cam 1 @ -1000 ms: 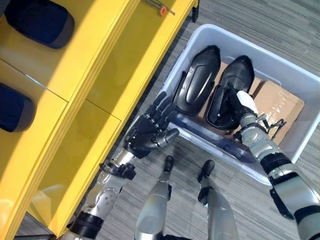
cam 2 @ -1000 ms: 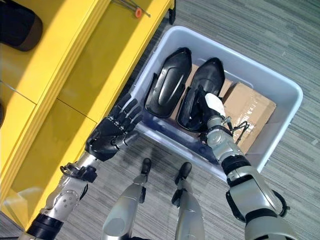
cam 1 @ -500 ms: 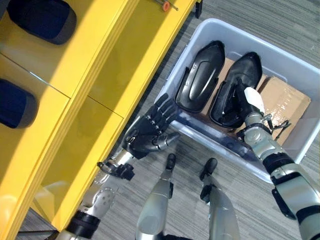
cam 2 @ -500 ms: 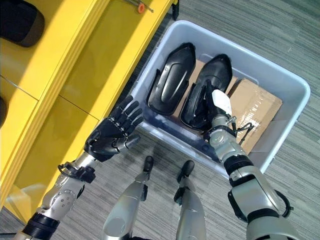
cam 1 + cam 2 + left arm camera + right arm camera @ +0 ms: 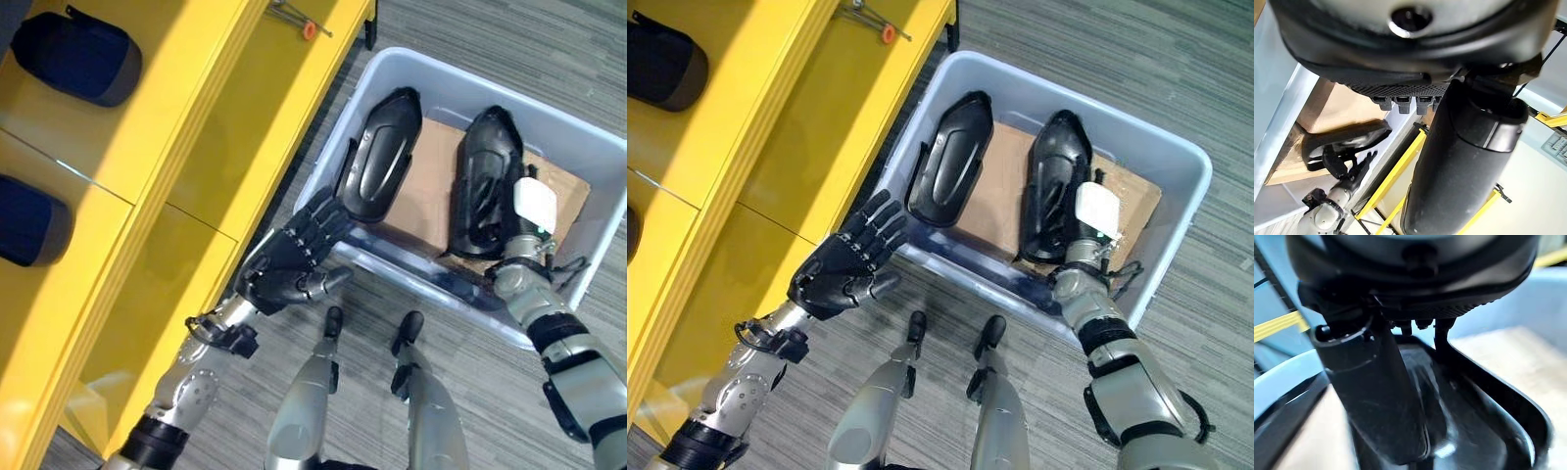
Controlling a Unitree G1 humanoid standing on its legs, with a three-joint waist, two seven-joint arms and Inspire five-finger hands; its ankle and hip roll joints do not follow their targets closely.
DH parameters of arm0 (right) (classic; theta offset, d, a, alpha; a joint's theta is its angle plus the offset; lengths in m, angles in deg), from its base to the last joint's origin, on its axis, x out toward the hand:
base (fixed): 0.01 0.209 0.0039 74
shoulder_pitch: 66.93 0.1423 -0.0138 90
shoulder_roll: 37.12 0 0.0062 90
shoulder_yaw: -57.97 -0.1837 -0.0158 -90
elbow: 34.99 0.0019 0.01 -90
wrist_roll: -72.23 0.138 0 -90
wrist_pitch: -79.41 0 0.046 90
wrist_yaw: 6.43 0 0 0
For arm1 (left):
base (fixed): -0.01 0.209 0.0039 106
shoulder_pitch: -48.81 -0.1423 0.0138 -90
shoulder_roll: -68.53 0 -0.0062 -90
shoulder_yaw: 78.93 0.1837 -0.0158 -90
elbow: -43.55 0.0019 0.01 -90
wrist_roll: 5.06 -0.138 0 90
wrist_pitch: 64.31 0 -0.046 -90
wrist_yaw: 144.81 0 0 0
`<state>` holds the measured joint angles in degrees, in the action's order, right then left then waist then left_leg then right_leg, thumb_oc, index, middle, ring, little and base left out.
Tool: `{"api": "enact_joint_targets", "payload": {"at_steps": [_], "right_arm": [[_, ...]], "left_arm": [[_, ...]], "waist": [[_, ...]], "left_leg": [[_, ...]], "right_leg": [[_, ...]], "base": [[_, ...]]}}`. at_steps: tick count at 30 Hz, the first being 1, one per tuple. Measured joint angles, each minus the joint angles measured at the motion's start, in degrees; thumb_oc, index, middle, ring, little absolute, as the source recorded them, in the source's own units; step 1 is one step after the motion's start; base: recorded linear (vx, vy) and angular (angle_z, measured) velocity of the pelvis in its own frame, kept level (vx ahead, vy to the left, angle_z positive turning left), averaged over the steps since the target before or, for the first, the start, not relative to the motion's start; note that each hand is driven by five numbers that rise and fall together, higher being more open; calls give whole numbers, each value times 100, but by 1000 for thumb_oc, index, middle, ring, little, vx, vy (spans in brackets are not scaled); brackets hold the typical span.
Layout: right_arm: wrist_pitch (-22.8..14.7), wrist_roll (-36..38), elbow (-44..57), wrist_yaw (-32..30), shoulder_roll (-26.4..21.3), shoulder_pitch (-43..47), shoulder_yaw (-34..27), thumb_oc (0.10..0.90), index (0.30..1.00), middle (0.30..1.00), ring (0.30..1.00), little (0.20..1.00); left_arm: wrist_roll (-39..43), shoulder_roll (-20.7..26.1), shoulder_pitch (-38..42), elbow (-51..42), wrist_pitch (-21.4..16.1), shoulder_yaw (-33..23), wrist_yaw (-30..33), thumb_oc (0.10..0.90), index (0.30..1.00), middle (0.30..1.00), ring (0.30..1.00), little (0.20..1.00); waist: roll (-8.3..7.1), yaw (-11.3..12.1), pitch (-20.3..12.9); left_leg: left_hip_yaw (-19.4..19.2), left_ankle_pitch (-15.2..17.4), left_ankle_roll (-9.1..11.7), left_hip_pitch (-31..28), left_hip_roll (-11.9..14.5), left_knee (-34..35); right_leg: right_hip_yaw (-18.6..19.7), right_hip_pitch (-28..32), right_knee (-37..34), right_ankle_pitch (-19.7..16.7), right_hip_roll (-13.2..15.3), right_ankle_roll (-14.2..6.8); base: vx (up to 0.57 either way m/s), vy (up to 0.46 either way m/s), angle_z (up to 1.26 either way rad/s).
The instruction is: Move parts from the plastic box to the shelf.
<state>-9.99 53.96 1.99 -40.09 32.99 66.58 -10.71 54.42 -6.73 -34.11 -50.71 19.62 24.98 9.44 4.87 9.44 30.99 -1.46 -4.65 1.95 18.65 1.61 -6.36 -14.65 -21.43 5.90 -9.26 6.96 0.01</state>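
My right hand shifts the black part beside it, inside the plastic box; a second part lies toward my left hand, which hangs relaxed outside the rim. I worry the part snags the box wall while lifting. The yellow shelf beyond my left hand has room.

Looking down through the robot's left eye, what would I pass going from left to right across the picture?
Yellow shelf → left hand → left black part in the plastic box → cardboard → right black part → right hand.
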Motion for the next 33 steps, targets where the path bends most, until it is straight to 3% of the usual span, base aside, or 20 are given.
{"api": "enact_joint_targets", "payload": {"at_steps": [7, 18, 21, 26, 30, 33], "right_arm": [[-47, -424, 813, -127, -330, -505, -41, 900, 1000, 1000, 1000, 1000], [-843, -1928, 2482, -121, -460, -1199, -36, 900, 1000, 1000, 1000, 1000], [-1094, -2225, 3130, 249, -563, -1629, 18, 900, 1000, 1000, 1000, 1000], [-1142, -2480, 3247, 751, -968, -1885, 59, 900, 1000, 1000, 1000, 1000], [-1134, -2510, 3249, 1194, -1488, -2092, 67, 900, 1000, 1000, 1000, 1000], [-993, -2502, 3325, 1597, -1566, -2245, 42, 900, 1000, 1000, 1000, 1000]], "left_arm": [[100, -16, -80, -81, -1, -18, -9, 900, 1000, 1000, 1000, 1000], [104, -19, -210, -94, 0, -61, -236, 900, 1000, 1000, 1000, 1000], [105, -13, -358, -96, 0, -71, -256, 900, 1000, 1000, 1000, 1000], [109, -13, -351, -95, 0, -76, -270, 900, 1000, 1000, 1000, 1000], [109, -6, -405, -95, -4, -102, -370, 900, 1000, 1000, 1000, 1000], [108, 4, -545, -95, -4, -258, -374, 900, 1000, 1000, 1000, 1000]], "waist": [[0, -270, 0], [-4, -343, 2], [-21, -434, 10], [-66, -490, 35], [-172, -536, 51], [-341, -615, 52]], "left_leg": [[-81, 8, 3, -398, 33, 184], [-139, 114, 1, -844, 99, 228], [-167, 109, -13, -876, 100, 282], [-238, 125, 22, -878, 119, 281], [-285, 158, 38, -890, 152, 278], [-309, 186, 68, -893, 216, 270]], "right_leg": [[33, 354, -171, -34, -52, -5], [117, 807, -327, 19, -121, -49], [150, 809, -341, 26, -143, -60], [201, 799, -376, 19, -174, -61], [253, 797, -400, -13, -225, -14], [274, 794, -413, -13, -281, -15]], "base": [[18, 17, -8], [40, -1, -3], [11, -27, -4], [-11, -68, -7], [-20, -114, -8], [-25, -116, -7]]}}
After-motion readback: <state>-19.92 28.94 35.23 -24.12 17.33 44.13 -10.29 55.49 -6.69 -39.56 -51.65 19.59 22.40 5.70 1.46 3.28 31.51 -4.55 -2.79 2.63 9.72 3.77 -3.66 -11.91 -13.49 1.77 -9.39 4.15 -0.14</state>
